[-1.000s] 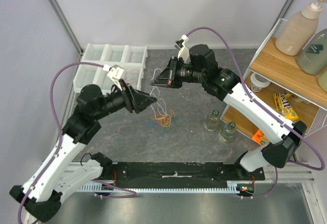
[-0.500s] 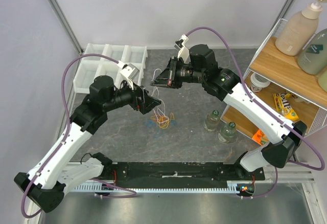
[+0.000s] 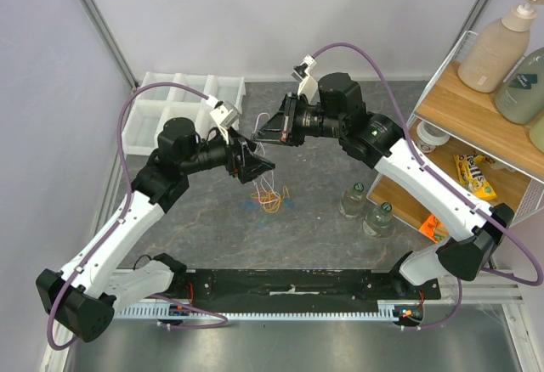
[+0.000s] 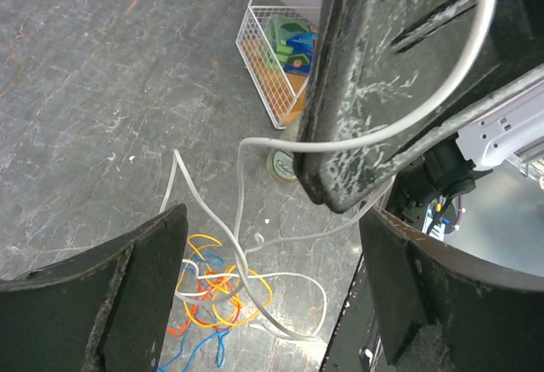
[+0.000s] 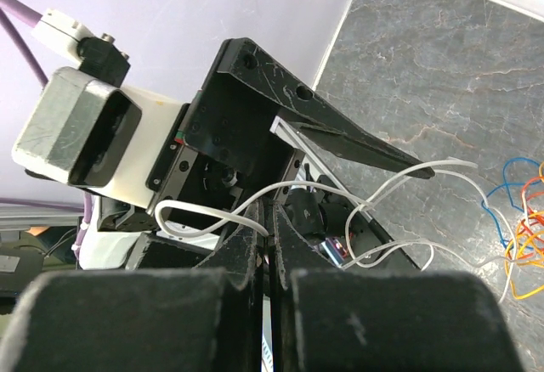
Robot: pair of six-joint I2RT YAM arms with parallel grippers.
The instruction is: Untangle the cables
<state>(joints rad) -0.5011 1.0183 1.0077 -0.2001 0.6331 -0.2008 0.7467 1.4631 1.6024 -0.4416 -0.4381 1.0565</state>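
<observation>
A tangle of thin cables (image 3: 272,195), orange, yellow, red and blue, lies on the grey table between the arms; it also shows low in the left wrist view (image 4: 212,291) and at the right edge of the right wrist view (image 5: 523,236). A white cable (image 3: 268,124) rises from it, and my right gripper (image 3: 263,132) is shut on it above the table, its pinch point clear in the right wrist view (image 5: 270,232). My left gripper (image 3: 255,161) hangs open just below and left of the right one. Its fingers (image 4: 93,295) straddle the dangling white cable (image 4: 242,219) without touching it.
A white compartment tray (image 3: 170,100) sits at the back left. Two small bottles (image 3: 355,198) (image 3: 380,217) stand right of the tangle. A wire-and-wood shelf (image 3: 476,126) with bottles and snacks fills the right side; its wire basket (image 4: 272,75) shows in the left wrist view.
My left gripper has opened wide and moved right and back, up close under the right gripper. The right gripper has held still with the white cable.
</observation>
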